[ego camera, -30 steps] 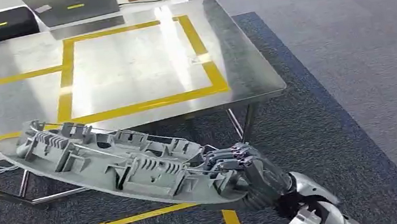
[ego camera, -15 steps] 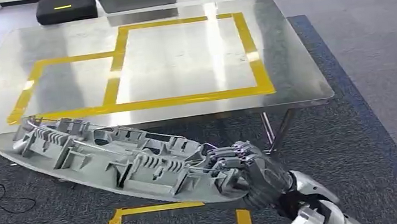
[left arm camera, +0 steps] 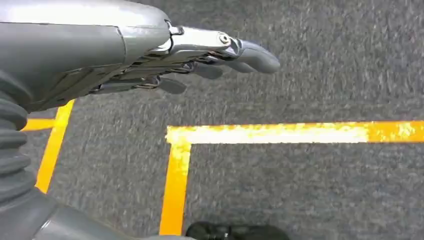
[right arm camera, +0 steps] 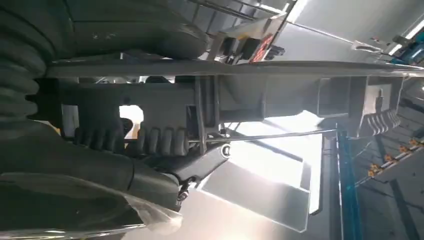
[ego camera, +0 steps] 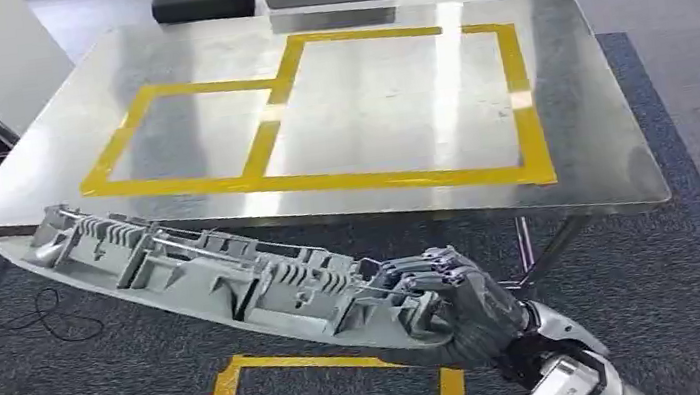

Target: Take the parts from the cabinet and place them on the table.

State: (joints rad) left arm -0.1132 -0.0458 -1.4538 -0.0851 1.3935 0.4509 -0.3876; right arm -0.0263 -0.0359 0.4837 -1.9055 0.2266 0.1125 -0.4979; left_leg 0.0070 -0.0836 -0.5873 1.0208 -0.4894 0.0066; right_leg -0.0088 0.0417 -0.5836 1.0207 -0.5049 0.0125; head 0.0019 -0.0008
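below the near edge of the steel table (ego camera: 584, 169), out over the carpet, the right hand (ego camera: 445, 309) grips one end of a long grey plastic trim part (ego camera: 205, 276). the part looks stiff, ribbed and light, but held at one end it may tip or swing. a hold nearer its middle would be steadier. the left hand (left arm camera: 200, 55) hangs empty over the floor, fingers loosely apart.
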